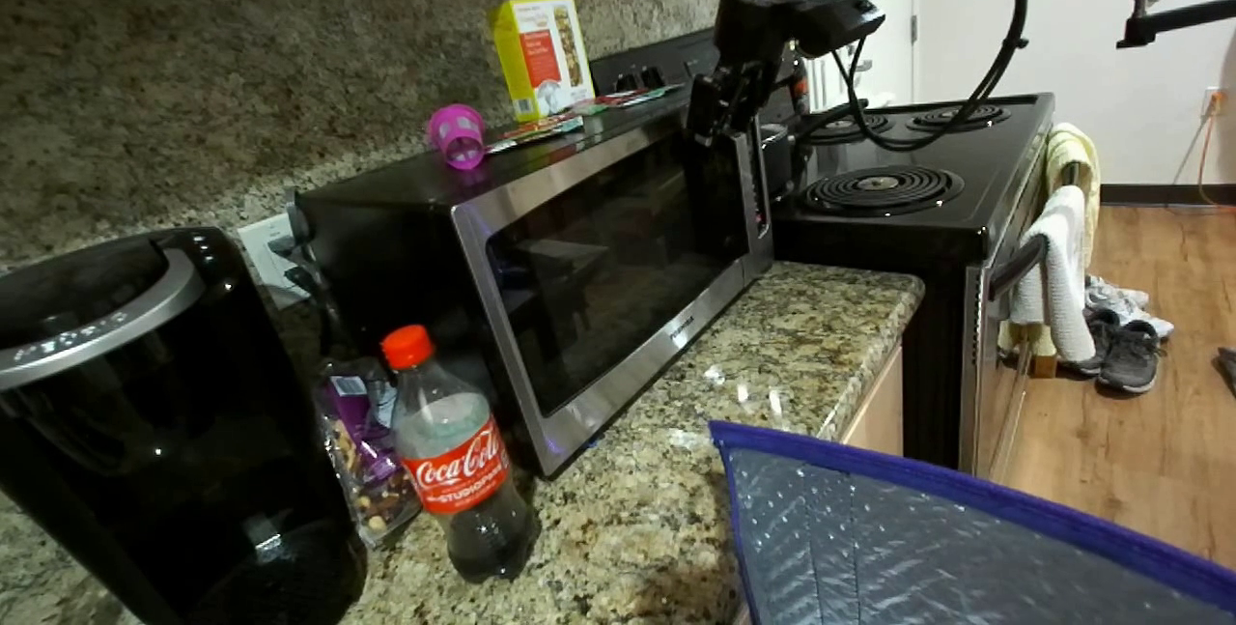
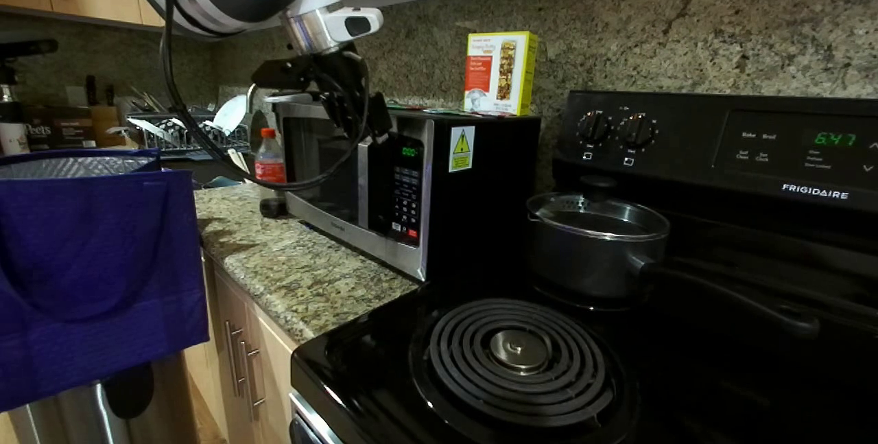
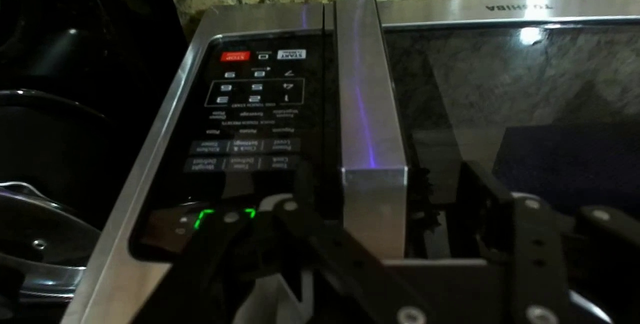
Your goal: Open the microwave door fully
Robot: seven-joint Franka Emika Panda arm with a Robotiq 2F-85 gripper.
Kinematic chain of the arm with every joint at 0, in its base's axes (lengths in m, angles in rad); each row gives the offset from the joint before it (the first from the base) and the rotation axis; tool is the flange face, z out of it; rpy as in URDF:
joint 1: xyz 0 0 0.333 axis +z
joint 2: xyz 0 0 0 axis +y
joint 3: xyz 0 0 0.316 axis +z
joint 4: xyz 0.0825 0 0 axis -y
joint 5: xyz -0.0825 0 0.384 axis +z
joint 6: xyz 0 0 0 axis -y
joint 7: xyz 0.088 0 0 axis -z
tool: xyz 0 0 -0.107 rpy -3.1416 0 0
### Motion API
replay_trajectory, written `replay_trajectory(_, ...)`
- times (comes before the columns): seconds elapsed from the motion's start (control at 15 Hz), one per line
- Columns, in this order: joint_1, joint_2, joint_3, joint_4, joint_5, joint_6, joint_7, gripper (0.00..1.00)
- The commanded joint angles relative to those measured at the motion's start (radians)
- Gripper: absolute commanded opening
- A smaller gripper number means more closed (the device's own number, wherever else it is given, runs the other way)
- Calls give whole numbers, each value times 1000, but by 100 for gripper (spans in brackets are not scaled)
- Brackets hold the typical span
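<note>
Steel TOSHIBA microwave door, handle between spread fingers.

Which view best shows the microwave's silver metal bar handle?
Wrist view: the silver metal bar handle looks largest, its front face and upper end visible. Both exterior views show it as a thin strip below the black jointed tool.

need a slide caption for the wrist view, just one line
Open end effector straddling the metal handle of the closed microwave door, with the control panel alongside.
</note>
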Motion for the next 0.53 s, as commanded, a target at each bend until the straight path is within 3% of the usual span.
replay_trajectory(0.0, -2, 14, 3, 13, -16, 32, 20, 45)
replay_trajectory(0.4, -9, 4, -3, 7, -6, 26, -1, 12)
replay_trajectory(0.47, -9, 1, -3, 6, -1, 22, -12, 10)
